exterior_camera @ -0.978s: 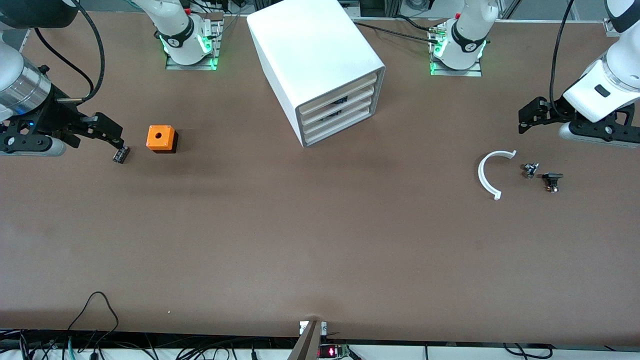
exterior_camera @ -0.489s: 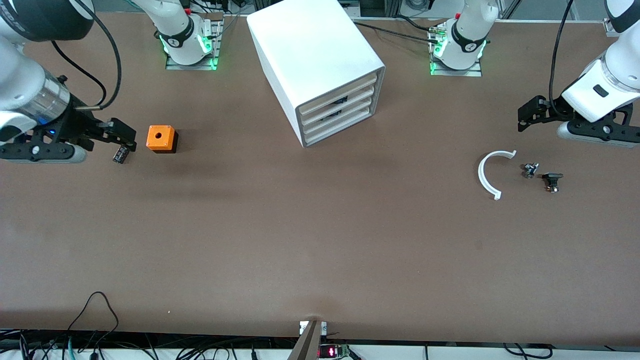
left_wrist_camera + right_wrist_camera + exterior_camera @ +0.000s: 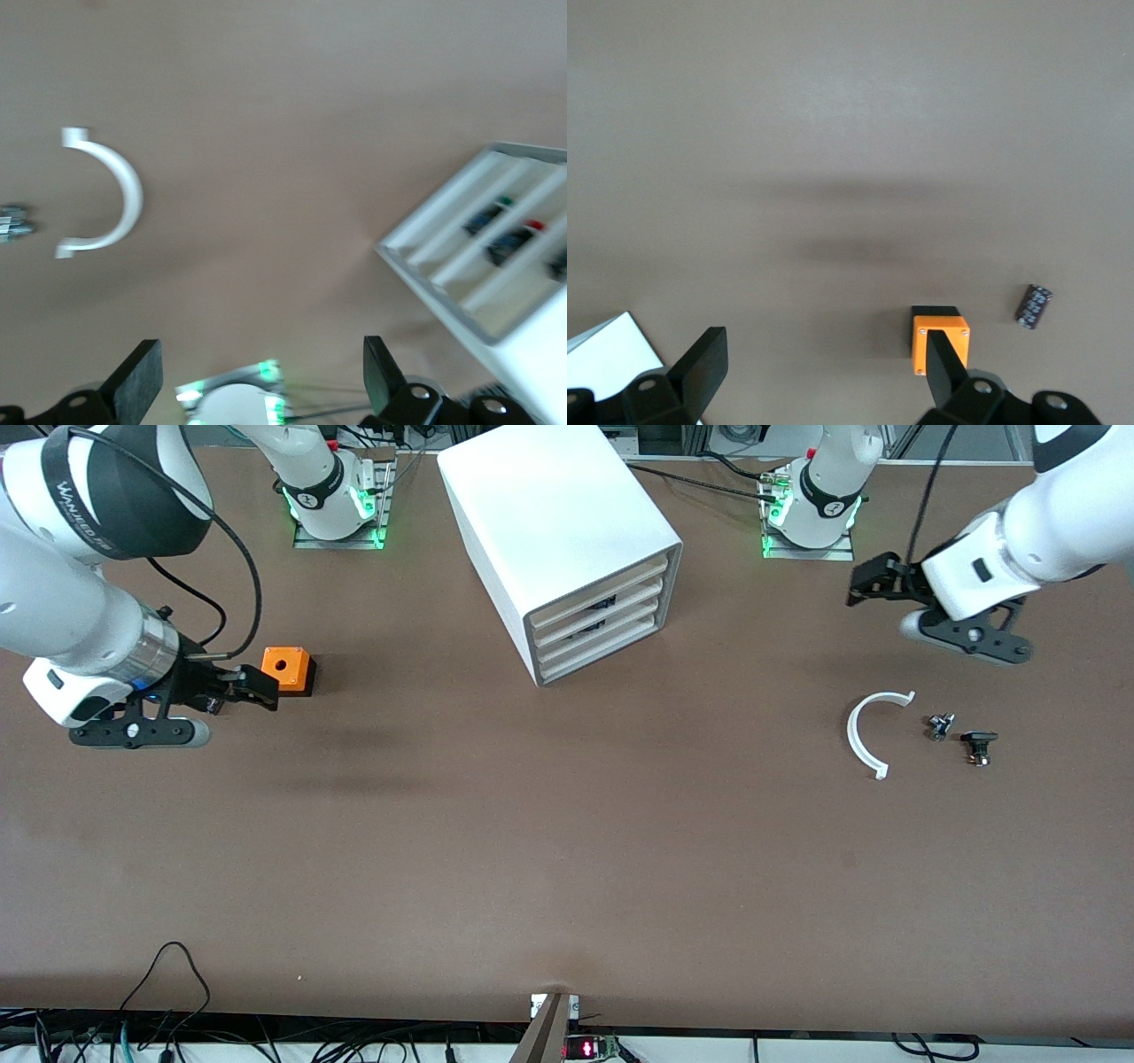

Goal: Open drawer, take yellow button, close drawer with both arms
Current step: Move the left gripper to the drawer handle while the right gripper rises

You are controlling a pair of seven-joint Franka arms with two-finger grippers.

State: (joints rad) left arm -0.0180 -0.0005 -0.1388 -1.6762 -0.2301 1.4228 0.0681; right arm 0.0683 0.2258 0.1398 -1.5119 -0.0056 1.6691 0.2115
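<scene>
The drawer (image 3: 599,595) was seen closed. Both grippers, left (image 3: 257,387) and right (image 3: 824,376), were held spread, empty, over the table (image 3: 567,850).

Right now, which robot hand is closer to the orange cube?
Right. The right gripper hangs beside the orange cube, open; the left gripper hangs open toward the table's left-arm end.

Robotics lab: two arm bases (image 3: 332,500) bolted along one bench (image 3: 567,850) edge, green status lights, loose cables (image 3: 168,992) along the camera-side edge.
</scene>
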